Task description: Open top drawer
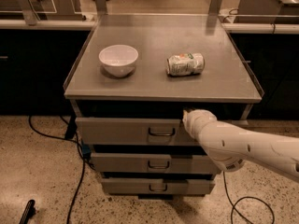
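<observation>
The top drawer (121, 130) is the widest grey front under the cabinet top, with a small dark loop handle (161, 132) at its centre. A dark gap shows above its upper edge. My gripper (186, 114) is at the end of the white arm (238, 146), which reaches in from the lower right. The gripper sits at the drawer's upper edge, just right of the handle, pointing into the dark gap. Its tip is hidden behind the wrist.
A white bowl (118, 59) and a crushed can (185, 64) lying on its side rest on the grey cabinet top (159, 85). Two narrower drawers (156, 163) (158, 186) sit below. Black cables (79, 171) trail on the speckled floor at the left and at the lower right.
</observation>
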Robot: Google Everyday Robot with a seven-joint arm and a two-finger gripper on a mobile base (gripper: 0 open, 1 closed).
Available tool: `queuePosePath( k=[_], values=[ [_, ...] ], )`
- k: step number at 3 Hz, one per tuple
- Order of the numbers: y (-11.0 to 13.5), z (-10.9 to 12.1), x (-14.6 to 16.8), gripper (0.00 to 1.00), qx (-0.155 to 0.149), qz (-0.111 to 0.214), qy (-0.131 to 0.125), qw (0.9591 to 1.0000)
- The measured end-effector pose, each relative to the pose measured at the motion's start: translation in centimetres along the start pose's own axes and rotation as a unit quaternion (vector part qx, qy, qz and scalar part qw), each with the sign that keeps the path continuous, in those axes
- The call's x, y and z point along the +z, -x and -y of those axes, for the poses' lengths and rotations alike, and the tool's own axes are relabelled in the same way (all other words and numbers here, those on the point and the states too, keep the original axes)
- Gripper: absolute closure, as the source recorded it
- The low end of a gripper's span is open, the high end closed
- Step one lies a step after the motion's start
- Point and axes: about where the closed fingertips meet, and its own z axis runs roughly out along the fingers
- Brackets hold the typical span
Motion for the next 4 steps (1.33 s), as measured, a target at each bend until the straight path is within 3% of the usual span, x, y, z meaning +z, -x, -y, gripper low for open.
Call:
queuePosePath(
  k=[1,4],
  values=[
    [-1.3,-0.7,-1.4,1.00,-0.038,-0.044,0.019,0.9982],
    [-2.3,-0.8,-3.3,1.00,-0.055,-0.082,0.036,0.9945]
  ],
)
